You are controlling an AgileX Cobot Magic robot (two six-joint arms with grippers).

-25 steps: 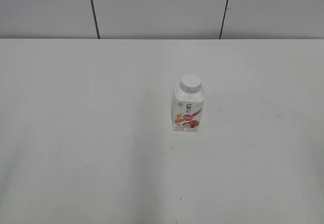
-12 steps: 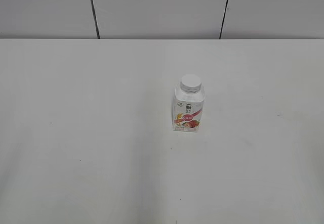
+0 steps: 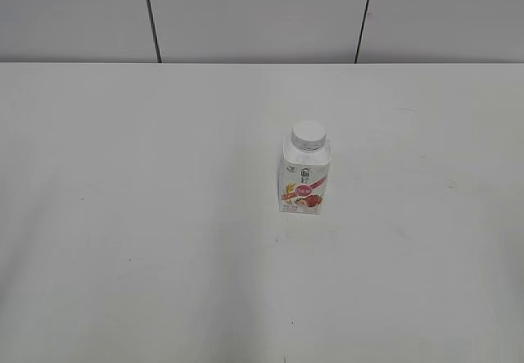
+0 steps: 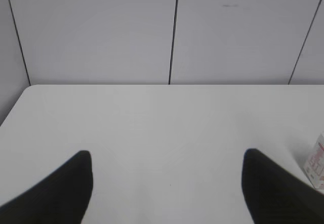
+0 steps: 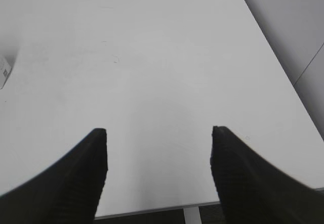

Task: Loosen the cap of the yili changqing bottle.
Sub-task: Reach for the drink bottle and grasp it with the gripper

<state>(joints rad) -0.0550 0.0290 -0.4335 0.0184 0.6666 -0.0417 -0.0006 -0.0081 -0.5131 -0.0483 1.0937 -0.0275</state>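
The bottle (image 3: 305, 174) stands upright on the white table (image 3: 147, 215), slightly right of centre in the exterior view, with its pink-red label facing the camera. The cap (image 3: 309, 134) is seated on the neck, level and white, with a ribbed rim. Nothing touches the bottle or the cap, and neither arm appears in the exterior view. A grey panelled wall (image 3: 254, 15) with dark vertical seams runs behind the far table edge. In the left wrist view, the left gripper (image 4: 167, 183) is spread wide: its two dark fingers (image 4: 55, 193) sit at the lower corners of the picture with bare table between them, holding nothing. A corner of the bottle (image 4: 317, 163) shows at the right edge of that view, just beyond the right-hand finger and apart from it; the cap is out of that picture. In the right wrist view, the right gripper (image 5: 159, 178) is likewise spread wide, with textured dark fingers (image 5: 253, 183) low in the picture and only table between them, holding nothing. A small corner of the bottle (image 5: 4, 71) shows at the left edge of that view, well apart from the fingers. The near table edge (image 5: 152, 210) and part of a table leg (image 5: 191, 215) are visible below the right gripper.
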